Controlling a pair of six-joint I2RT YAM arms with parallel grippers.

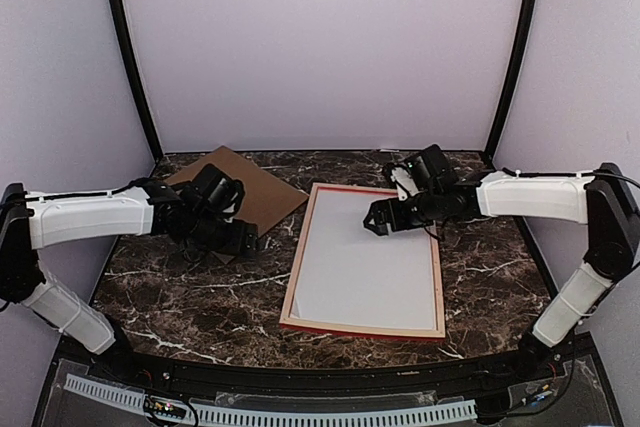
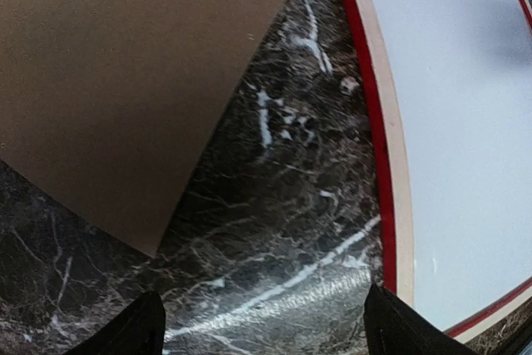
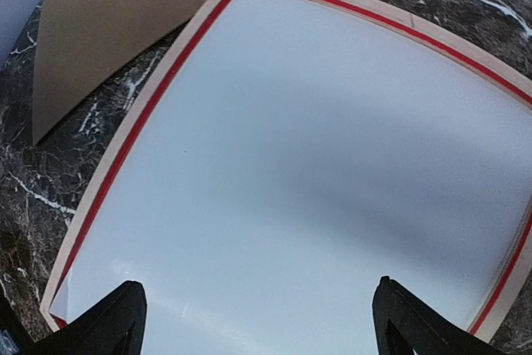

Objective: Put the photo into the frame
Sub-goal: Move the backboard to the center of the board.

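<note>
The frame (image 1: pixel 294 272) lies face down on the dark marble worktop (image 1: pixel 200 297), its pale wood back up and a thin red edge showing. A plain white sheet fills its recess, and I take this for the photo (image 1: pixel 365 257), print side down. It looks thin, light and limp, so it is likely to bend or crease under a hard pinch. Its smooth face gives flat fingers little to catch. In the right wrist view, the sheet's lower-left corner seems to ride over the rail, so a corner or edge looks the best place to take hold. The frame looks stiff and light, best gripped by a rail. The right end effector (image 1: pixel 378 222) hovers over the sheet's far part, fingers spread and empty. The left end effector (image 1: pixel 240 237) hangs between the brown backing board (image 1: pixel 250 192) and the frame, likewise spread and empty.
</note>
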